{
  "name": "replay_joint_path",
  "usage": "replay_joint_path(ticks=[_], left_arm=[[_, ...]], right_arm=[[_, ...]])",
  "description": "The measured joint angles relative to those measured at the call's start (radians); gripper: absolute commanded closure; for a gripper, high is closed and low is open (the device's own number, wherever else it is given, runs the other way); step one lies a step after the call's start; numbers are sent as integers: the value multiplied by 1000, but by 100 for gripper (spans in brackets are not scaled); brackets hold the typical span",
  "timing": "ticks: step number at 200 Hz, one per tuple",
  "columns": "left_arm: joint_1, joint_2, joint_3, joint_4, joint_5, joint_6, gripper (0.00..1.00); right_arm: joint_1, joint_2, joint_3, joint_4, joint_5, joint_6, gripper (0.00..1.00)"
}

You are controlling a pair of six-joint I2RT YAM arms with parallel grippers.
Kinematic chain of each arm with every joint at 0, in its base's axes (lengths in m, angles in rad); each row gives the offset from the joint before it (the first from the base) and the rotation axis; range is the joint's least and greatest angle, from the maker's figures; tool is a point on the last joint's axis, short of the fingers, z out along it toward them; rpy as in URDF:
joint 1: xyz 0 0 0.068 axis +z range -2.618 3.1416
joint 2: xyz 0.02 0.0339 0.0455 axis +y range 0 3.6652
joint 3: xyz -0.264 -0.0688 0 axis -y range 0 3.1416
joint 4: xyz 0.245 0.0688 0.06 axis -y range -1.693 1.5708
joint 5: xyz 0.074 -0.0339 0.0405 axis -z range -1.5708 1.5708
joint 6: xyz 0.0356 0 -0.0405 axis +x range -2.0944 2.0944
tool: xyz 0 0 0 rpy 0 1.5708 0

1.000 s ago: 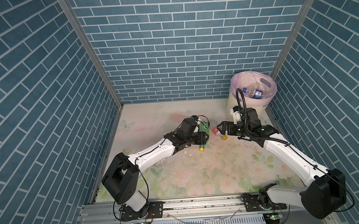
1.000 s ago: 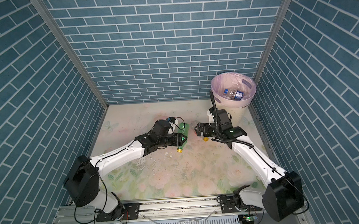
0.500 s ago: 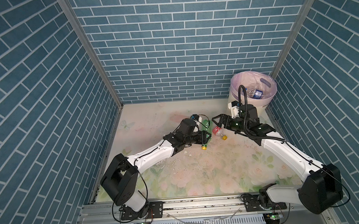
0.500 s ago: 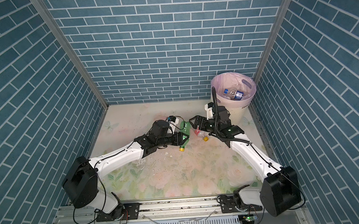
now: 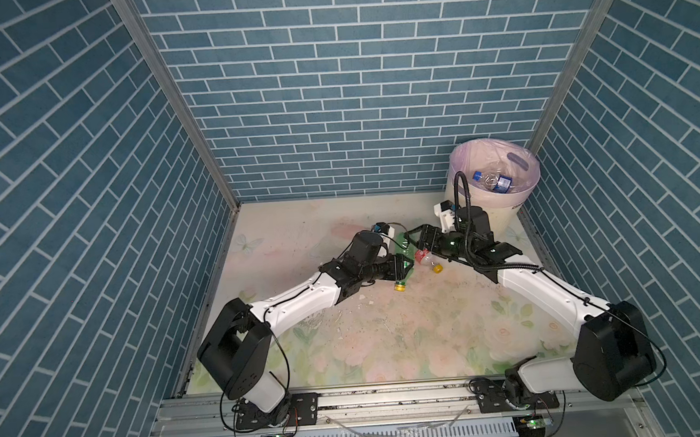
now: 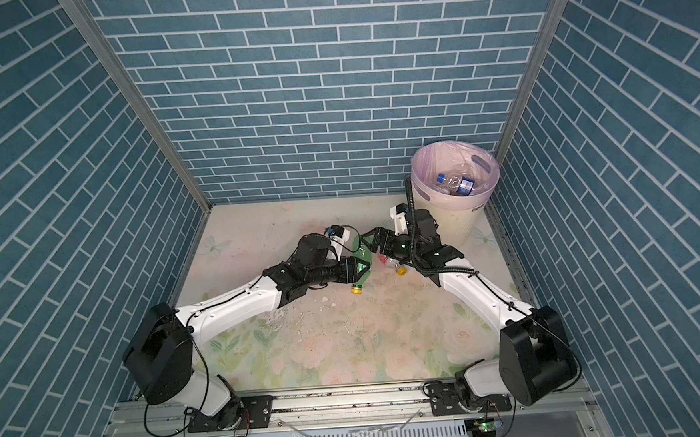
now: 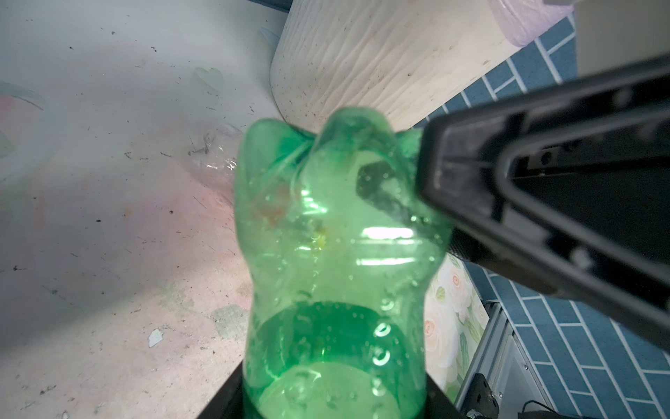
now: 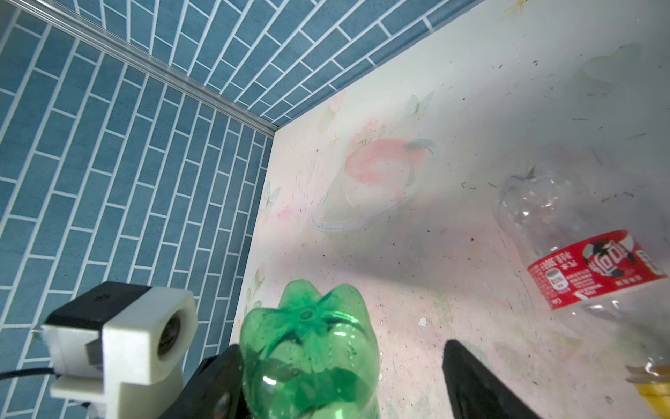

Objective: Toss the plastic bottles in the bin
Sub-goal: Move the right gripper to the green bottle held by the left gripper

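My left gripper (image 5: 401, 266) (image 6: 355, 269) (image 7: 333, 399) is shut on a green bottle (image 5: 403, 245) (image 6: 360, 250) (image 7: 337, 235) (image 8: 311, 355) with a yellow cap, base tilted up. My right gripper (image 5: 414, 240) (image 6: 372, 239) (image 8: 344, 377) stands open around that base; one finger lies against it, the other is well apart. A clear bottle with a red label (image 5: 426, 260) (image 6: 388, 261) (image 8: 594, 268) and yellow cap lies on the floor under the right gripper. The bin (image 5: 494, 215) (image 6: 452, 221) (image 7: 380, 65) stands in the back right corner, with bottles (image 5: 496, 181) (image 6: 456, 184) inside.
Blue brick walls close in the floral floor (image 5: 388, 329) (image 6: 347, 332) on three sides. A metal rail (image 5: 392, 391) runs along the front. The left arm's wrist camera (image 8: 119, 344) sits close beside the right gripper. Small debris specks dot the floor.
My right gripper has swung left from the red-label bottle to the green bottle's base, and its jaws have narrowed. The left gripper keeps its hold and has tilted the base up a little.
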Motion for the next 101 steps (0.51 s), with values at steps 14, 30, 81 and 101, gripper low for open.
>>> replay_joint_path(ticks=[14,30,81,101], left_arm=[[0,3,0,1,1,-1,39],[0,3,0,5,4,-1,39],[0,10,1,5,8,-1,38],[0,10,1,5,8,-2,38]], right_arm=[[8,9,0,8,-2,7,17],[16,16,0,16,-5,9,19],[31,44,0,42,-13,17,27],[34,49,0,52,-18,17,33]])
